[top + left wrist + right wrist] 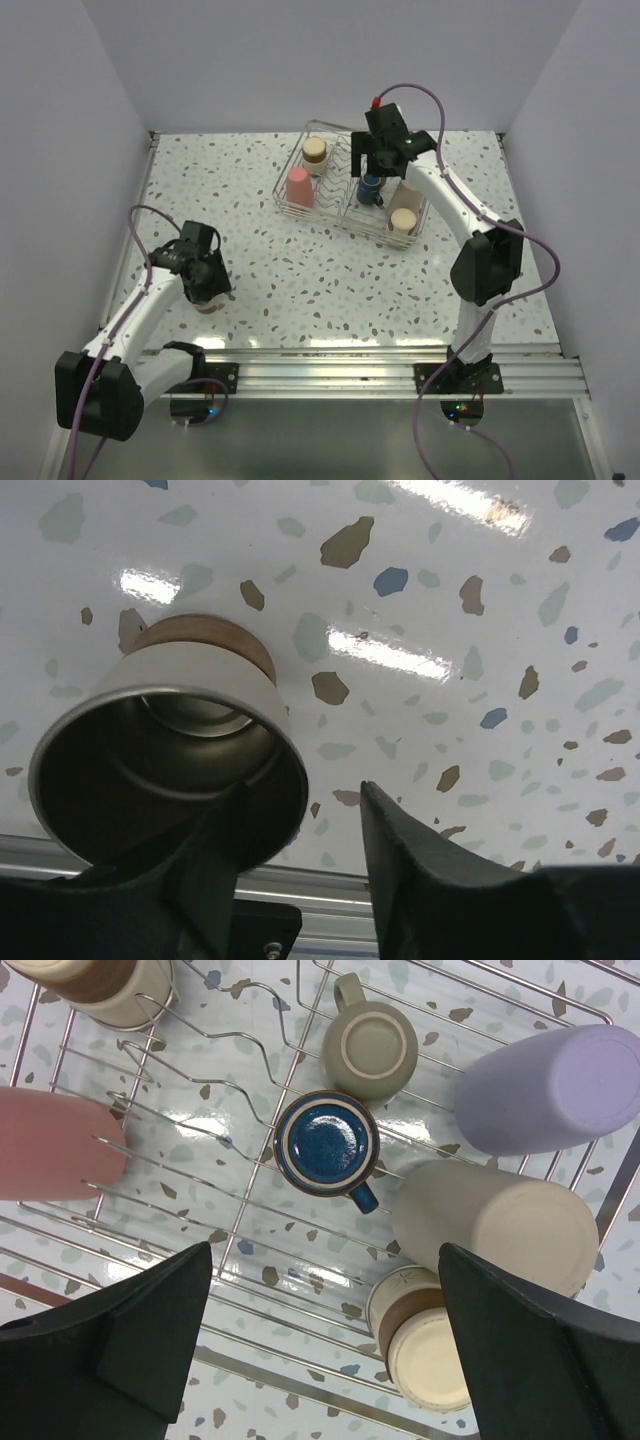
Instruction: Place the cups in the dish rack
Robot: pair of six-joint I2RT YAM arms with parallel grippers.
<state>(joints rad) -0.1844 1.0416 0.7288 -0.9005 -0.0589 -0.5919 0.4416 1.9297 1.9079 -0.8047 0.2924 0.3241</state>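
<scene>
At about 8 o'clock on the speckled table (300, 280), well apart from the dish rack (330, 222) at 1 o'clock, a grey-beige cup (160, 750) with a brown band stands mouth-up. The left gripper (305, 790) has its jaws apart astride the cup's wall, one finger over the mouth and the other outside with a gap showing. The right gripper (325, 1250) hangs over the rack with jaws spread wide above a dark blue mug (326, 1145); around that mug sit a lavender tumbler (550, 1090) at 2 o'clock, a beige tumbler (490, 1225) at 4 and a pink tumbler (55, 1145) at 9.
</scene>
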